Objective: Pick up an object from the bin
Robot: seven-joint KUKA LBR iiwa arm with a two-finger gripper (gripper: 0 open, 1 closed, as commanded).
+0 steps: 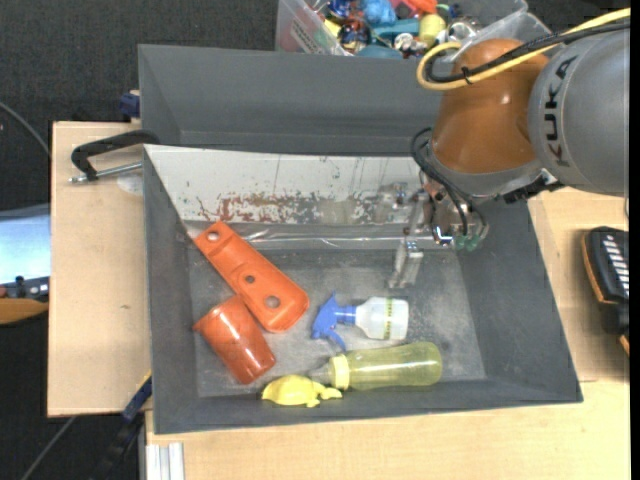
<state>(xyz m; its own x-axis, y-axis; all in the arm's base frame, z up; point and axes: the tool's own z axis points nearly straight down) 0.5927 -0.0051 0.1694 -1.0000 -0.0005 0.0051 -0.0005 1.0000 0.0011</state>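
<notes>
Nothing has been lifted yet. Well left of the white spray bottle [383,319] a long orange piece [250,278] is seen lying, and just in front of it a yellow bottle [390,366]. The gripper [407,264] is poised just behind the spray bottle with nothing seen held. Whether it is wide or narrow cannot be told, so descent, grasp and lift are judged outstanding.

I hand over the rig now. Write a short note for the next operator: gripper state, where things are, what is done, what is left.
Gripper: down in the bin, back right, just behind the spray bottle; contact unclear.
Things: spray bottle at centre right; yellow bottle in front of it; orange bar and orange cup on the left; yellow toy at the front wall.
Done: arm reached in.
Left: grasp one thing and lift it; all five lie on the floor.
</notes>
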